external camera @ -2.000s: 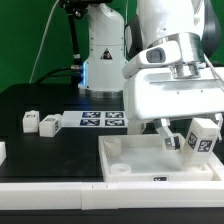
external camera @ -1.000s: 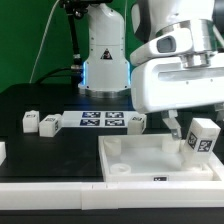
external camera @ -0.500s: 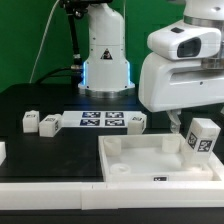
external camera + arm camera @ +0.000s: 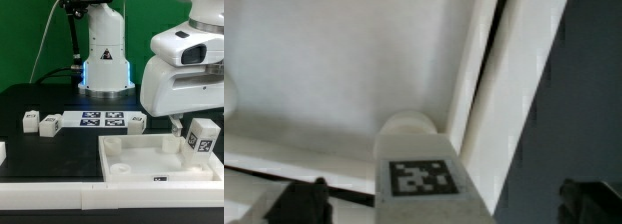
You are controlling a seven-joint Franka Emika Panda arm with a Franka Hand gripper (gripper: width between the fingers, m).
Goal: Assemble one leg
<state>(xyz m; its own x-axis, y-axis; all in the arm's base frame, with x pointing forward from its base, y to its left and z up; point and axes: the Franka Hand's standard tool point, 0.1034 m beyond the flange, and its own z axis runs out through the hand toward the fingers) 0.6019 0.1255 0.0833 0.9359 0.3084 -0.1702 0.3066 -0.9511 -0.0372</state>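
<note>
One leg, a small white block with a black-and-white tag, stands upright at the corner of the white square panel on the exterior view's right. My gripper hangs just above and behind it, mostly hidden by the white hand body. In the wrist view the leg rises between my two dark fingertips, which stand wide apart and do not touch it. My gripper is open and empty.
Two more legs lie on the black table at the exterior view's left, and another lies beside the marker board. A white part shows at the left edge. The robot base stands behind.
My hand has risen and shifted toward the exterior view's right. The leg stays standing at the panel's corner.
</note>
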